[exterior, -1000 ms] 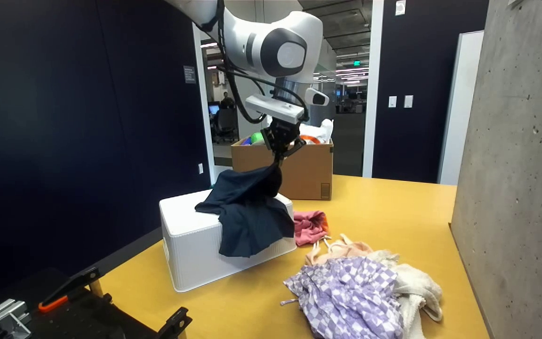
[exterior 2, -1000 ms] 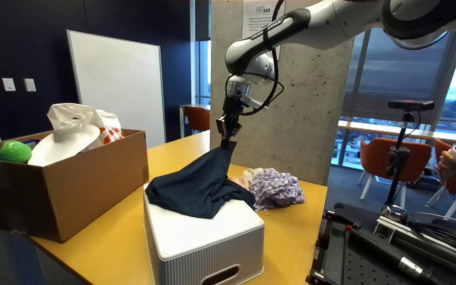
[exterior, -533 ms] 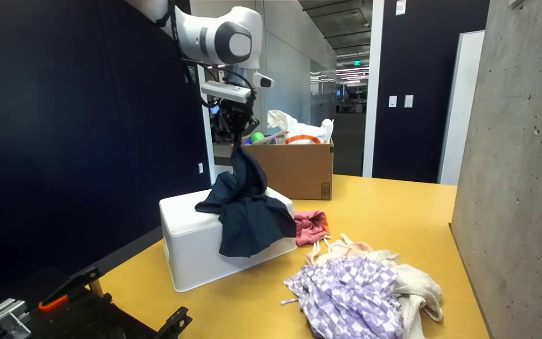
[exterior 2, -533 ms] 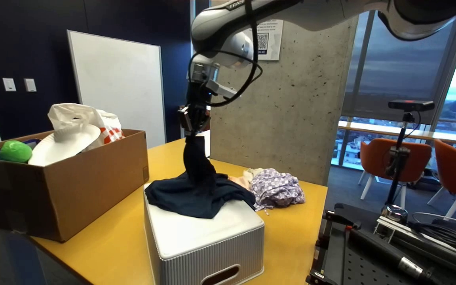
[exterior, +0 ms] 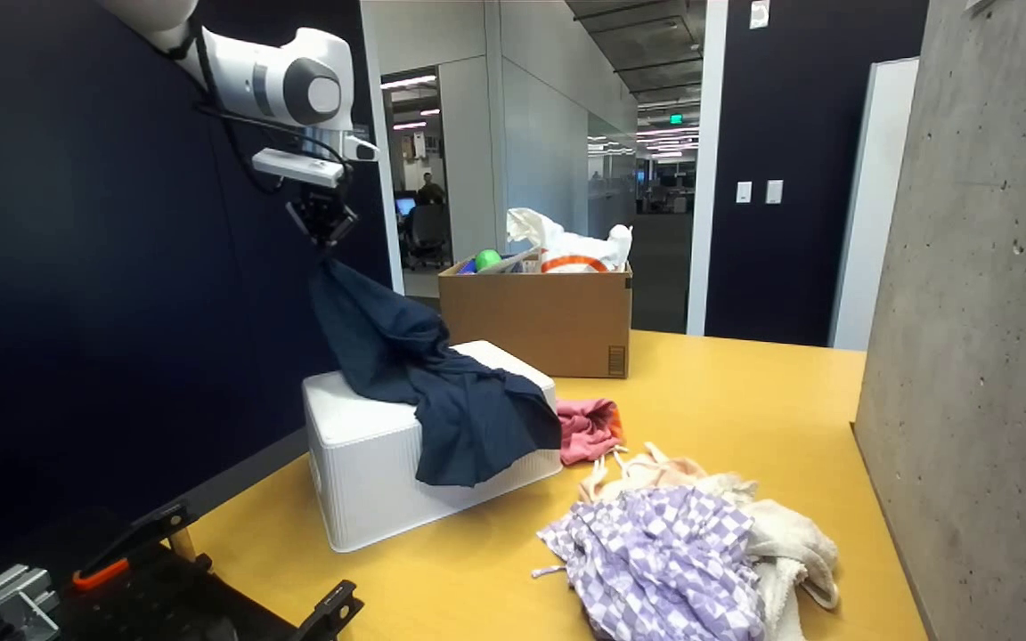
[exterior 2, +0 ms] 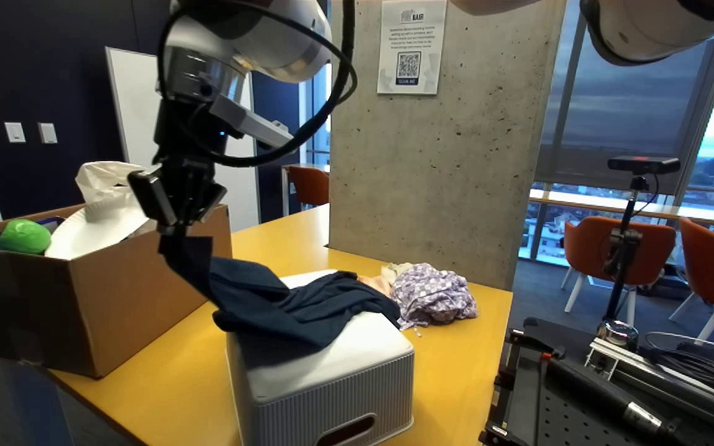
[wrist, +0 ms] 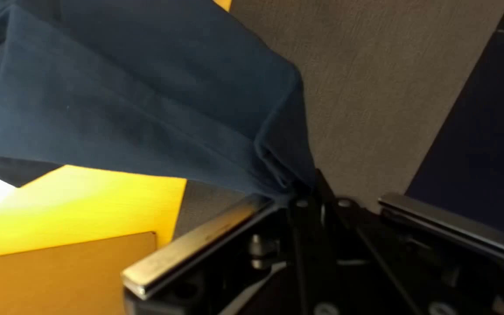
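Observation:
My gripper is shut on a corner of a dark navy cloth, well above the table; it shows in both exterior views (exterior: 325,248) (exterior 2: 174,234). The navy cloth (exterior: 477,418) stretches slantwise from the fingers down onto an upturned white ribbed box (exterior: 379,490). Its far part lies on the box top and hangs over one side. In an exterior view the cloth (exterior 2: 326,316) covers the back of the white box (exterior 2: 338,384). In the wrist view the cloth (wrist: 147,105) runs from the fingers (wrist: 306,190) to the upper left; the fingertips are partly hidden.
A cardboard box (exterior: 535,325) with a green ball and white bags stands on the yellow table (exterior: 727,401). A pink cloth (exterior: 586,431), a purple checked cloth (exterior: 655,561) and a cream cloth (exterior: 789,543) lie by the white box. A concrete pillar (exterior 2: 437,173) borders the table.
The gripper has swept across and past the white box, away from the pile of cloths, pulling the held cloth corner with it. The cloth's far end still hangs over the box side.

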Controlling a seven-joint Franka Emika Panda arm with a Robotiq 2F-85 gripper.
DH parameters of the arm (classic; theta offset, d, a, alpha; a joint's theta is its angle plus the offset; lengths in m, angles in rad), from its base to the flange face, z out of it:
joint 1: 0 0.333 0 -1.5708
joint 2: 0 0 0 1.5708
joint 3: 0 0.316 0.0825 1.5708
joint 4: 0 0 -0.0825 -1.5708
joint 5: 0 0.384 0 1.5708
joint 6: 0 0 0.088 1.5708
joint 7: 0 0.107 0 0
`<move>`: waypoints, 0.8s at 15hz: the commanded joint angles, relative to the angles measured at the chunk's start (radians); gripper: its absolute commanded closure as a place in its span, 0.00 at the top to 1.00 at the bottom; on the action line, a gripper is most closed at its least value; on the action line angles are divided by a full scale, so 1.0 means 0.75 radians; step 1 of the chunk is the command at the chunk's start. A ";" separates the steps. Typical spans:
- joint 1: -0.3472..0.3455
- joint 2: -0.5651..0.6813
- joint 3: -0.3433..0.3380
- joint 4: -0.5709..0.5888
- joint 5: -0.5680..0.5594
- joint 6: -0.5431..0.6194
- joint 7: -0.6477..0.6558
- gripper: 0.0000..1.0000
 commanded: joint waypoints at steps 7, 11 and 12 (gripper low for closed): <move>0.065 0.140 0.094 0.148 0.041 -0.090 -0.196 0.01; 0.062 0.154 0.214 0.101 0.137 -0.200 -0.300 0.01; 0.068 0.147 0.216 0.082 0.134 -0.223 -0.278 0.01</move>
